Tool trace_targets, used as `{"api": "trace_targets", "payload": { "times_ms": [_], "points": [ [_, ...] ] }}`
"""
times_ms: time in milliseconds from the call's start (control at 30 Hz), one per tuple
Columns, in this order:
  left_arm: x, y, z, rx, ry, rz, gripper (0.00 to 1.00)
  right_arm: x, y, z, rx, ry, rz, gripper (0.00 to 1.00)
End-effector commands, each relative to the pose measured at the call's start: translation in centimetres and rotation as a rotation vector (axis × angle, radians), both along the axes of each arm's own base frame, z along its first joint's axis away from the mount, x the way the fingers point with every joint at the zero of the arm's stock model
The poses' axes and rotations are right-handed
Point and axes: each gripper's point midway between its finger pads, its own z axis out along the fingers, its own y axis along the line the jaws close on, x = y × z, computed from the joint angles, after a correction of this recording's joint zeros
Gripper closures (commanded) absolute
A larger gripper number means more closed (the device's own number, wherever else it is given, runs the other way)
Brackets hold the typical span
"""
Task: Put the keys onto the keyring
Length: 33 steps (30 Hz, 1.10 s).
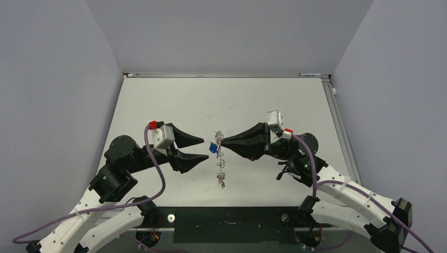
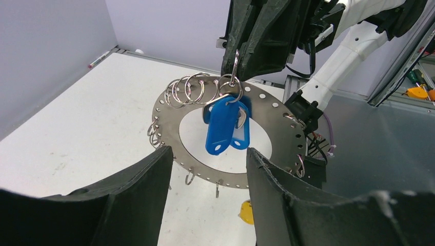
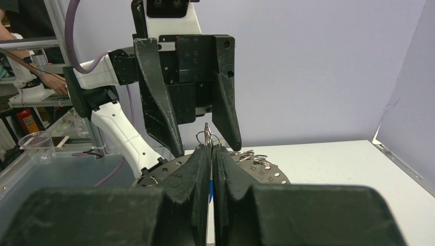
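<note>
**Blue keys hung, left fingers free to grip them**

The keyring (image 2: 285, 129) is a flat metal hoop with holes punched all round its rim. It hangs over the middle of the table (image 1: 158, 100), a little toward the near edge, and looks to be clear of the surface. From above it shows edge-on between the two arms.

The right fingers (image 1: 227, 142) are pressed together on a small split ring (image 2: 235, 64) at the hoop's top edge, so this arm carries the whole assembly. The blue-headed keys (image 2: 221, 128) dangle from that same cluster in front of the hoop's opening. More small rings (image 2: 184, 92) are threaded through holes along the upper left of the rim and elsewhere around it.

The left fingers (image 1: 192, 157) stand apart and hold nothing. Their tips are just short of the hoop, and in the wrist view they sit on either side of the blue keys.

By the look of it the blue keys are on the keyring — whether their ring is fully seated in a hole cannot be told from here. A yellow piece (image 2: 246, 213) lies on the table below the hoop, probably another key.

The next move likely falls to the left arm — move in and pinch the blue keys at the hoop. The right arm should hold the hoop steady.
</note>
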Motion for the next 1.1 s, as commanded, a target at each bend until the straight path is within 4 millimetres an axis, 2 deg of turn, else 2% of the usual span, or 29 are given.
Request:
{"api": "trace_targets", "payload": {
  "times_ms": [0,167,367,600,700,933,1067],
  "points": [
    [0.1,-0.4,2.3,-0.077,-0.109,-0.015,0.49,-1.1,-1.3,3.5,0.129,-0.064,-0.005,0.95],
    [0.3,-1.0,2.0,-0.084,-0.118,-0.037,0.5,-1.4,-1.3,3.6,0.139,-0.065,0.015,0.95],
    [-0.3,-1.5,2.3,-0.101,-0.162,-0.091,0.45,-1.8,-1.4,3.8,0.14,-0.07,0.026,0.95],
    [-0.8,-2.3,2.5,-0.12,-0.145,-0.153,0.48,-2.0,-1.3,3.7,0.142,-0.071,0.033,0.95],
    [-0.8,-2.6,2.4,-0.121,-0.135,-0.163,0.59,-2.0,-1.3,3.8,0.146,-0.072,0.034,0.95],
    [-1.0,-2.9,2.2,-0.133,-0.114,-0.185,0.98,-1.9,-1.4,4.1,0.175,-0.068,0.033,0.95],
    [-1.0,-3.0,1.8,-0.132,-0.097,-0.185,1.0,-1.8,-1.4,4.1,0.199,-0.057,0.031,0.95]
  ]
}}
